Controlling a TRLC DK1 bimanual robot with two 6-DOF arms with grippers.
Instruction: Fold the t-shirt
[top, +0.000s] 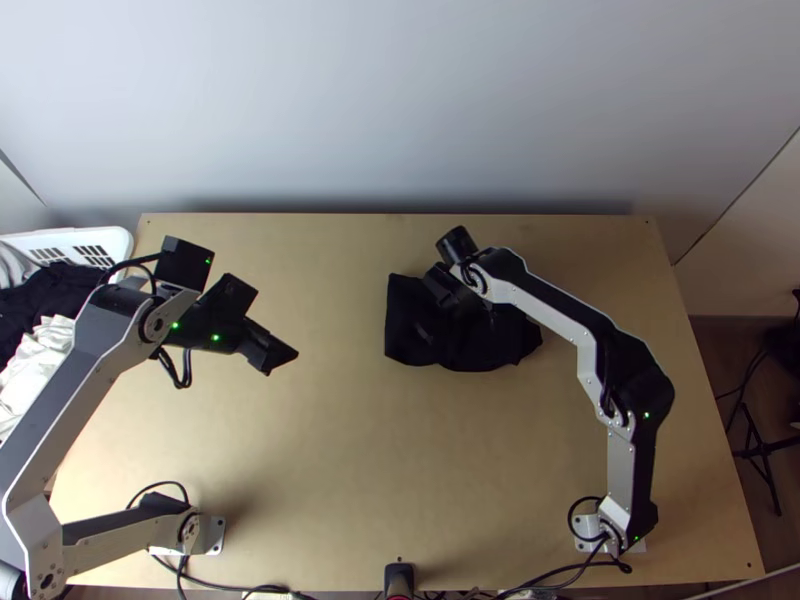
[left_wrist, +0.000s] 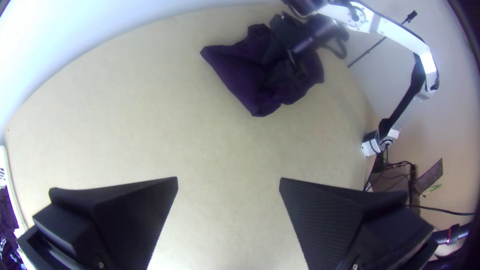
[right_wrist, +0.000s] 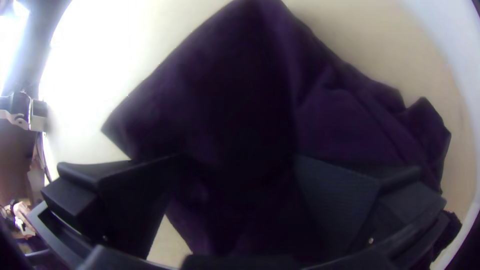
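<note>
Pale-lettered cloth (left_wrist: 6, 217) well apart from dark t-shirt (left_wrist: 237, 77)

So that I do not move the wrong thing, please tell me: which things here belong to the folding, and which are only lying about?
For the folding: dark t-shirt, rumpled; right gripper, over it; left gripper, open.

Only lying about: white basket; dark clothes and white clothes inside.
</note>
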